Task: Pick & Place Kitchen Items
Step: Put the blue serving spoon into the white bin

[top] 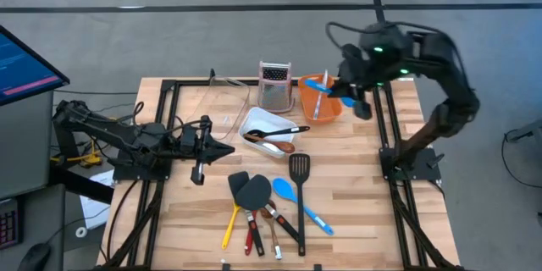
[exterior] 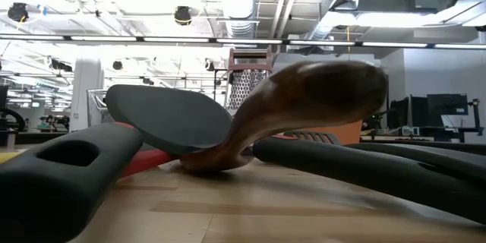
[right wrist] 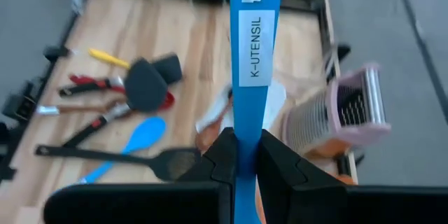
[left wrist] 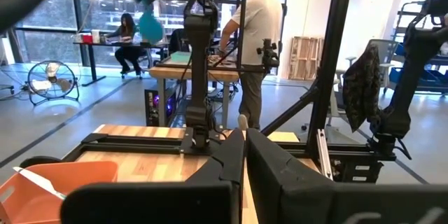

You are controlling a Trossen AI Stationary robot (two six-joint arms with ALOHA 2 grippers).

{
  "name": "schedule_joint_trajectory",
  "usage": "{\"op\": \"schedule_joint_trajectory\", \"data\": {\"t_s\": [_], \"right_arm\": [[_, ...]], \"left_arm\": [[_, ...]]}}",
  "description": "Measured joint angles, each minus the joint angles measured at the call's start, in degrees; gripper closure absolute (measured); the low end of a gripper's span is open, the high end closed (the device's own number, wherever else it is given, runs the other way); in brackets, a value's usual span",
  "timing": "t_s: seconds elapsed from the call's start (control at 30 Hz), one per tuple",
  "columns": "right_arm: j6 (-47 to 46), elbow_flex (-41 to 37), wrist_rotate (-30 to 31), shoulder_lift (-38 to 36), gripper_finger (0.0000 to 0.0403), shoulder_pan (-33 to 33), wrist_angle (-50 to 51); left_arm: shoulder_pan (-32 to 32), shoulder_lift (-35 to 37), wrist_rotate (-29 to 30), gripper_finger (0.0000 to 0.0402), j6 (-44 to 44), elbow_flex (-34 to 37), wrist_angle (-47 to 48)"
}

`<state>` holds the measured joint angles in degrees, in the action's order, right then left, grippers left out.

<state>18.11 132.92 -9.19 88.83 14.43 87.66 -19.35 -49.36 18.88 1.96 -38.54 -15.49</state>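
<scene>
Blue spoon sits clamped by its handle in my right gripper, hanging over the orange tub; gripped so narrowly, I fear it swivels and drops outside.

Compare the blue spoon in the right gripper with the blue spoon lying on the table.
The held blue spoon is pinched in the right gripper above the orange tub; the loose blue spoon lies flat on the wooden table among the other utensils. Only the held spoon shows a white label. Both are blue.
</scene>
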Motion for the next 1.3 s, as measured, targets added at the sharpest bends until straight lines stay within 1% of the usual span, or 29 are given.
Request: {"op": "schedule_joint_trajectory", "data": {"t_s": [0.03, 0.1, 0.17, 0.23, 0.37, 0.47, 0.57, 0.63, 0.73, 0.8, 0.9, 1.07, 1.2, 1.3], "right_arm": [[-0.41, -1.50, -0.03, -1.53, 0.0378, -0.71, -1.59], [-1.41, -6.99, -0.03, -4.96, 0.0378, -1.85, -5.72], [-2.52, -15.65, -0.01, -9.25, 0.0378, -2.73, -11.13], [-4.05, -26.45, 0.01, -14.03, 0.0378, -3.28, -18.16], [-8.16, -49.64, -0.01, -24.29, 0.0378, -3.64, -36.82], [-13.23, -64.71, 0.01, -31.18, 0.0378, -3.48, -52.93], [-19.51, -76.39, 0.27, -35.78, 0.0378, -3.47, -66.80], [-23.24, -81.88, 2.59, -37.29, 0.0378, -4.00, -74.12], [-25.12, -86.34, 6.49, -37.43, 0.0378, -6.08, -80.21], [-25.08, -86.81, 7.32, -36.78, 0.0378, -7.44, -81.08], [-24.91, -86.79, 7.75, -35.85, 0.0378, -9.17, -82.26], [-23.72, -86.79, 7.95, -35.51, 0.0378, -10.14, -83.84], [-23.59, -86.79, 7.97, -35.49, 0.0378, -10.14, -83.54], [-22.90, -86.79, 7.99, -35.38, 0.0378, -10.14, -83.45]], "left_arm": [[0.00, 0.00, -0.01, 0.0400, 0.00, 0.00, 0.00], [0.00, 0.00, -0.01, 0.0400, 0.00, 0.00, -0.02], [0.00, 0.00, -0.01, 0.0400, 0.00, 0.00, 0.00], [0.00, 0.00, -0.01, 0.0400, 0.18, 0.00, -0.02], [0.00, 0.00, -0.05, 0.0400, 1.51, 0.00, -0.02], [0.17, 0.00, 0.39, 0.0400, 1.64, 0.00, -0.15], [1.58, -1.10, 3.88, 0.0400, 3.66, -0.02, -2.12], [3.29, -2.52, 5.11, 0.0400, 4.39, -0.02, -3.97], [6.83, -6.45, 4.28, 0.0400, 4.37, -0.04, -9.53], [9.67, -9.86, 1.28, 0.0400, 4.61, -0.25, -12.67], [14.03, -15.47, -3.97, 0.0400, 5.69, -3.26, -13.55], [19.78, -25.10, -12.30, 0.0400, 4.57, -11.62, -13.99], [22.44, -30.37, -14.59, 0.0399, 2.24, -17.62, -14.51], [23.17, -33.63, -14.67, 0.0390, 1.42, -20.75, -14.30]]}}
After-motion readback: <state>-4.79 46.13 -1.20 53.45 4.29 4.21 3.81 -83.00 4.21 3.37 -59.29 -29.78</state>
